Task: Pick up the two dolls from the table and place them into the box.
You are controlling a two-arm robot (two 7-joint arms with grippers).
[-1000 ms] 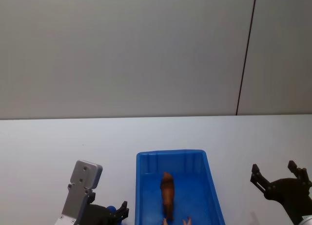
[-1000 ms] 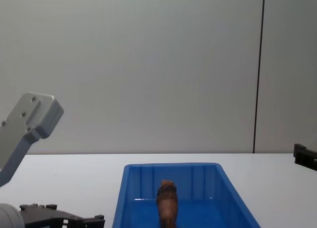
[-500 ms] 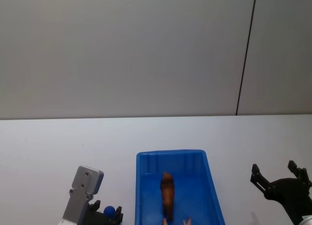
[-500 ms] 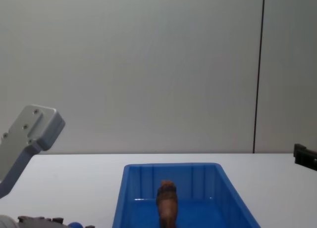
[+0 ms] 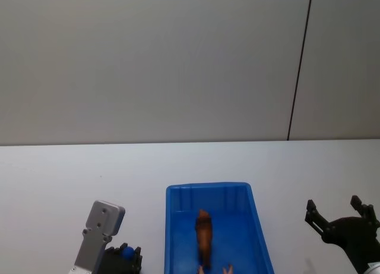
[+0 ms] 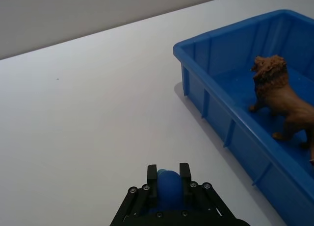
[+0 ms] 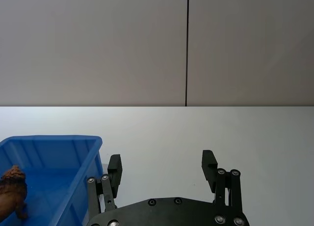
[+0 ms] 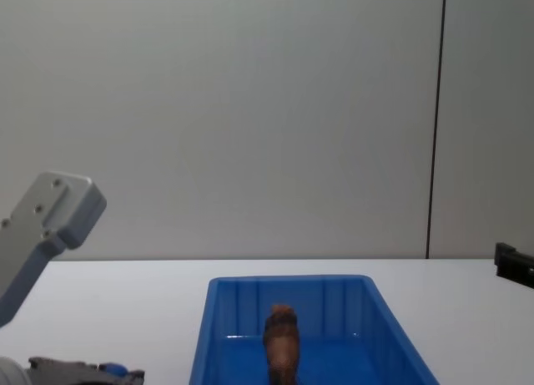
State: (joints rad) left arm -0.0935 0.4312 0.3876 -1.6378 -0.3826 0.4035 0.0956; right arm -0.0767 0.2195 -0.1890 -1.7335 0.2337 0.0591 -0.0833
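Left of the box [image 5: 258, 226], the left gripper [image 6: 169, 179] clamps the blue doll [image 6: 168, 194] just above the table [image 6: 83, 113]; lift clear of the rim before crossing. Brown doll [image 5: 203, 235] stands inside; right gripper [image 7: 162, 169] idles spread at right.

- Setting — a bare test room or lab: plain white table [image 5: 178, 161], grey panelled wall [image 5: 148, 60] with one dark vertical seam [image 5: 300, 63].
- Robot arms work at the table — no household furnishings.
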